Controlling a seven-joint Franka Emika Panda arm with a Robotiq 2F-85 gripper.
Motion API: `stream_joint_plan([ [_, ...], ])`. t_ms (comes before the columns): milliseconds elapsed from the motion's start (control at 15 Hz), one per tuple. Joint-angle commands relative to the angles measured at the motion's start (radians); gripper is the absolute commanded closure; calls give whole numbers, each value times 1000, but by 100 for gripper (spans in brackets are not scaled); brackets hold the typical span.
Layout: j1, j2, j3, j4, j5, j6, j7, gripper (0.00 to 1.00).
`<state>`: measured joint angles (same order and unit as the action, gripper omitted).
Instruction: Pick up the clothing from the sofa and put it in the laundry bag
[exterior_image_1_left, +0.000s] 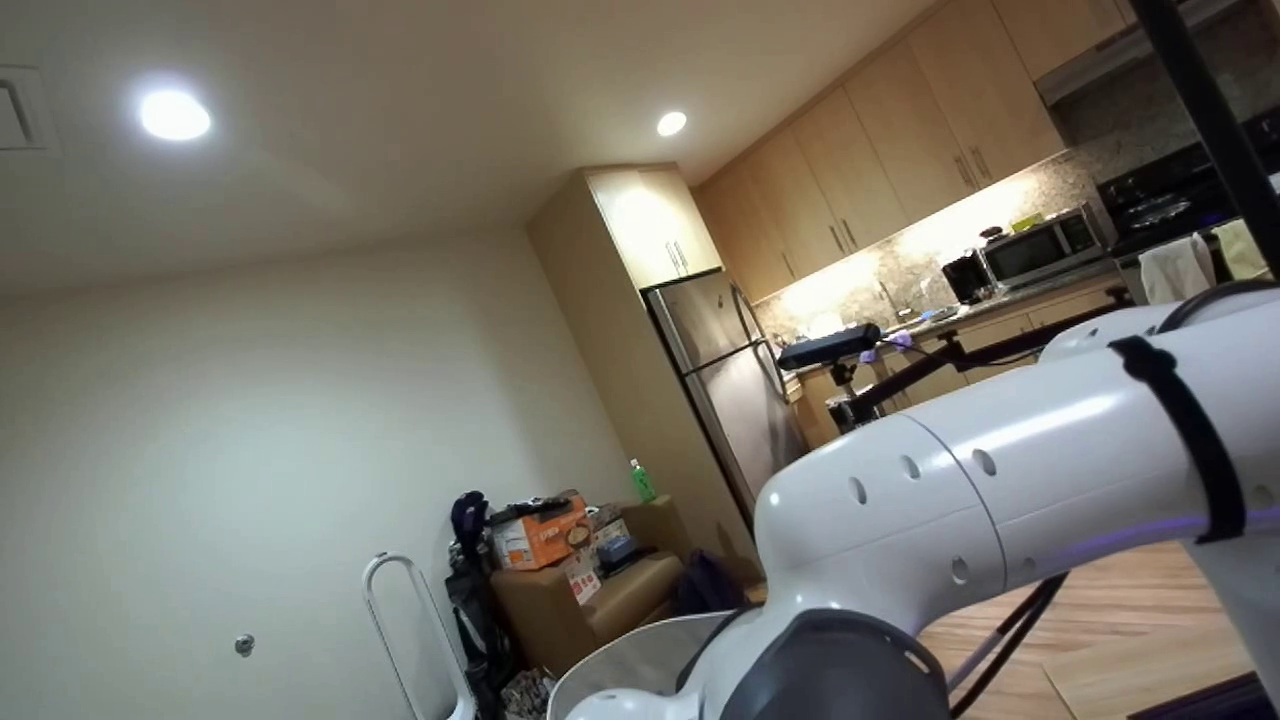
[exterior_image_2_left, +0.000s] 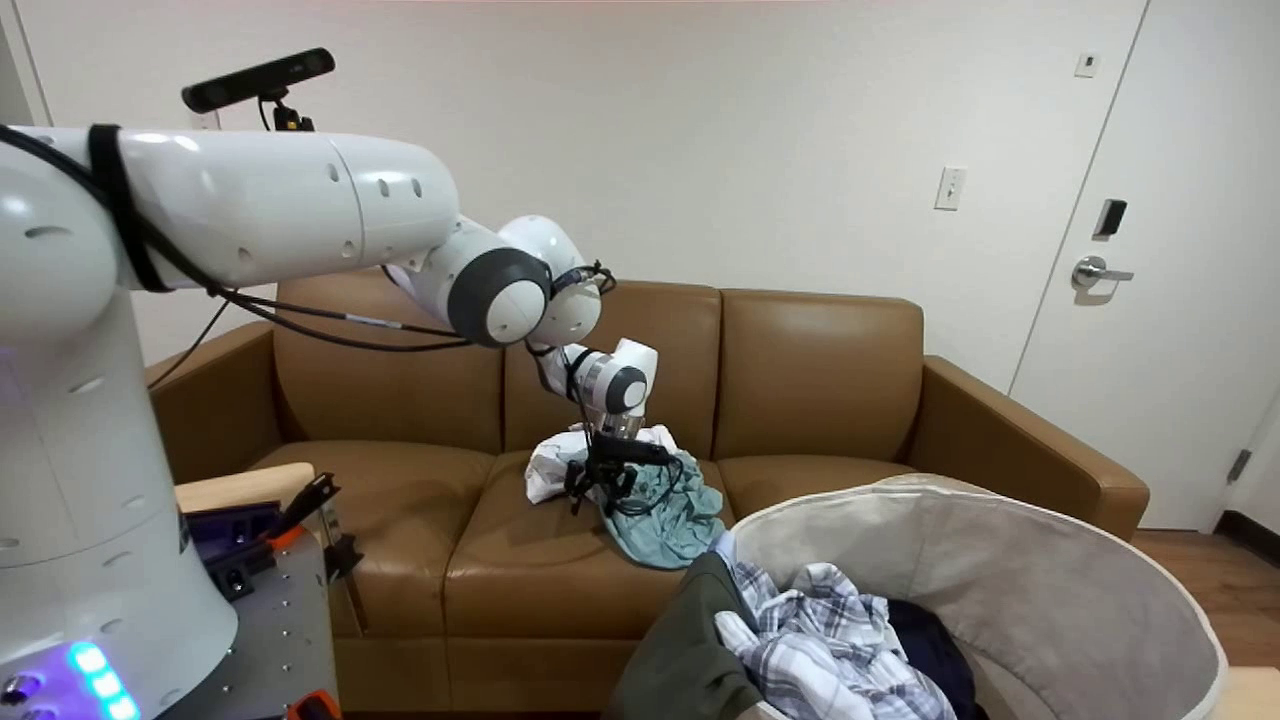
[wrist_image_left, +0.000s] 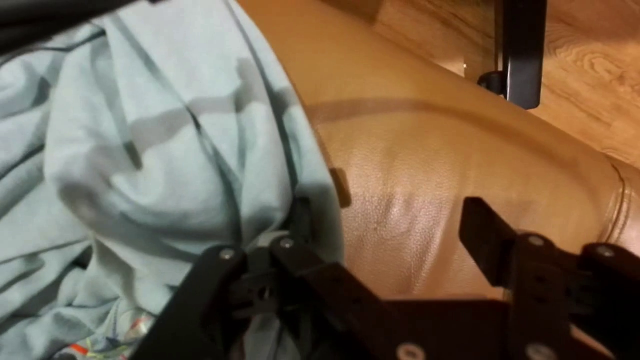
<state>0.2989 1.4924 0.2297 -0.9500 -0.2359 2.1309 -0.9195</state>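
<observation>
Where tool (wrist_image_left: 390, 217) overlaps clothing (wrist_image_left: 175, 150), contact unclear, bag (exterior_image_2_left: 1040, 580) cropped

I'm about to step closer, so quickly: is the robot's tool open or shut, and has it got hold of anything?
Tool: open, jaws apart, gripping nothing, at the edge of the pale blue-green clothing.

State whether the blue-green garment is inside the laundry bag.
No, the blue-green garment lies on the sofa, outside the laundry bag.
</observation>
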Motion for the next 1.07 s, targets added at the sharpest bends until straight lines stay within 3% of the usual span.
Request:
stream_joint_plan([
  [0,0,-1,-10,19,24,-8,-48,53],
  [333,1,-8,-5,28,24,-26,-94,85],
  [400,2,-8,-3,35,22,-38,-111,43],
  [467,3,-10,-1,45,28,-50,-112,46],
  [600,19,-13,-15,60,23,-34,-91,41],
  [1000,54,-22,-50,40,5,68,-91,3],
])
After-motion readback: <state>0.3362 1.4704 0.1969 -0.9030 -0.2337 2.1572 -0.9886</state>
